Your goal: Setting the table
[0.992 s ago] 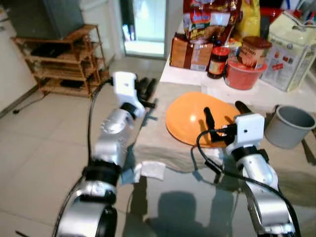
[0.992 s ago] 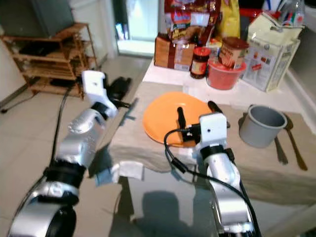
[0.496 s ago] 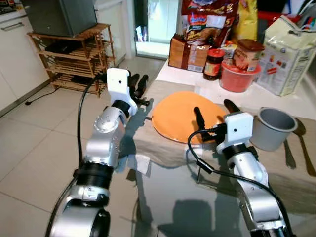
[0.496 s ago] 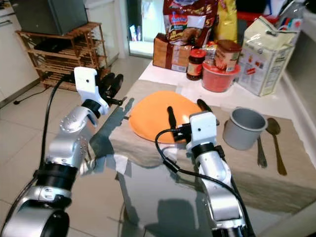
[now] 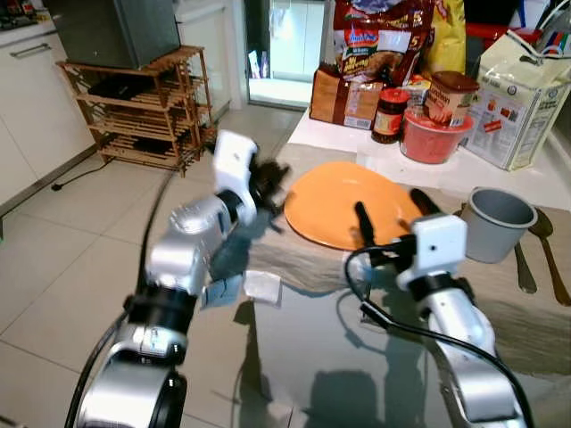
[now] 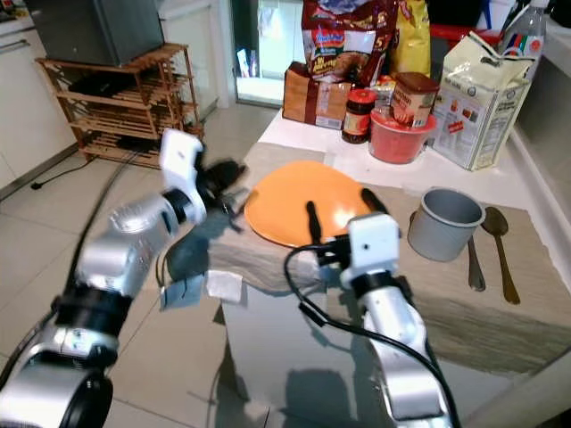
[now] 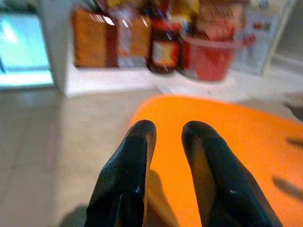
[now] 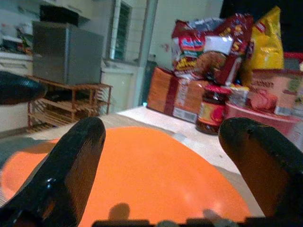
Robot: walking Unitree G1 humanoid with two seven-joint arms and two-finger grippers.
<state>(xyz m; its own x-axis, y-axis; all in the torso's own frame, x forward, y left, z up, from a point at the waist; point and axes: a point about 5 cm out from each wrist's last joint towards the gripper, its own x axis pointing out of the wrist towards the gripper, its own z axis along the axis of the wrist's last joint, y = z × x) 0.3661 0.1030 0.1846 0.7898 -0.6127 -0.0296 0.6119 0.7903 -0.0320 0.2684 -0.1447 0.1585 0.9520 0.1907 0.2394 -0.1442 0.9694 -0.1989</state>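
Surface (image 6: 500, 330): draped in a coarse beige cloth, matte and woven, that hangs over the left edge.

Plate (image 6: 294, 201): a smooth, glossy orange disc, shallow and round, lying flat on the cloth near the left edge, towards the near left corner.

Right gripper (image 6: 343, 212): black rubbery jaws spread wide, one on either side of the plate's near rim, low over it.

Left gripper (image 5: 268, 183): blurred beside the plate's left rim; its wrist view shows jaws narrow, only a slim gap between them, tips (image 7: 142, 130) over the rim.

Step in hand, as judged: taking hold of the plate to place it. A thin, slick rim gives little purchase, so the jaws should go one under and one over the rim and pinch it at the edge of the surface; a lift from two sides ought to stay level. Dragging would likely bunch the cloth.

Cup (image 6: 442, 223): grey, matte, straight-walled, upright just right of the plate.

Spoons (image 6: 497, 254): two, metal, lying side by side right of the cup.

Groceries (image 6: 393, 89): bags, a carton, a jar and a red bowl along the far edge.
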